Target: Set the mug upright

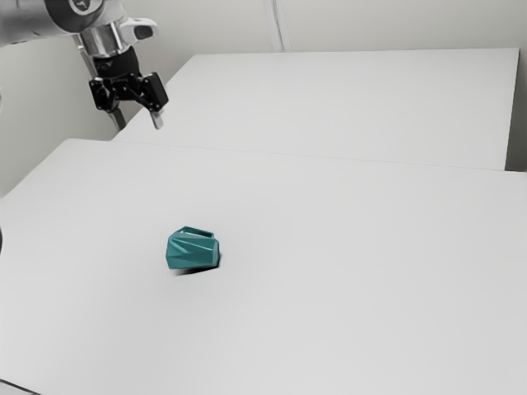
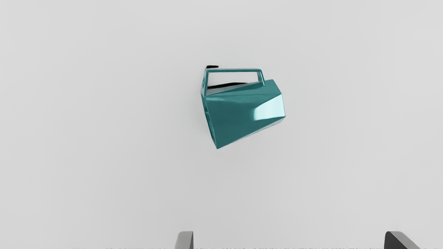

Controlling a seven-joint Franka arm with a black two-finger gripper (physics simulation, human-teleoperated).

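White counter (image 1: 346, 271), plain & smooth, w/ a 2nd pale surface (image 1: 354, 99) behind it and a light grey wall (image 1: 395, 25) in the bkgd. Thin dark line (image 1: 20, 387) at the bottom corner on the exterior view's left. Teal mug (image 1: 193, 250) = on its side on the counter, toward the exterior view's left, w/ a dark shadow along its base edge. Body's faceted, w/ flat angular sides; squared handle (image 2: 235, 70) sticks out to one side, gap btwn it & the body. Wider end = the mouth, a narrow bit of the opening visible in the wrist view; bright reflection on a facet nr the other end. Arm (image 1: 37, 20) comes in at the exterior view's upper left. Pincer (image 1: 139, 125) is up above counter level, well apart from the mug, spread wide w/ nothing btwn its fingers (image 2: 184, 241).
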